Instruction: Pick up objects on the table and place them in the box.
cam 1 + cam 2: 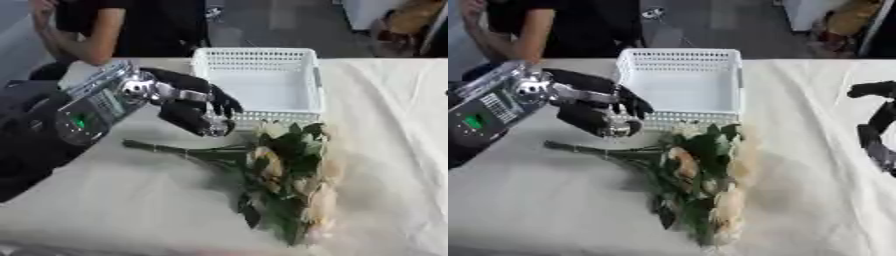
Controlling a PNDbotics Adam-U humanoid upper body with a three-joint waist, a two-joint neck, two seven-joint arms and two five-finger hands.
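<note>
Bouquet (284, 175) lies flat on the cloth-covered table (131, 210), below and to the right of the left hand (197, 112), as the views show it. Long axis runs on a diagonal: cream blooms and leaves at the near end, toward the robot; stem bundle (175, 150) tapers away up-left and ends almost straight under the left hand.

Left hand hangs above the stem end, apart from it; I see no contact. Its fingers are curled downward with nothing between them, so an open, empty hand. Judgement: stems are the part to take, and the hand has to come down before it can close across them, wrist set crosswise to the stem line.

Right hand (877, 125) shows only at the right edge of the right eye view, well apart from the bouquet. Can't tell how its fingers stand. Left hand is clearly the nearer one.

White mesh basket (254, 55) sits just beyond the left hand, to its right, its near rim just beside the fingertips and near the top blooms. Looks empty. Carry from stems to basket is short, up and right.
</note>
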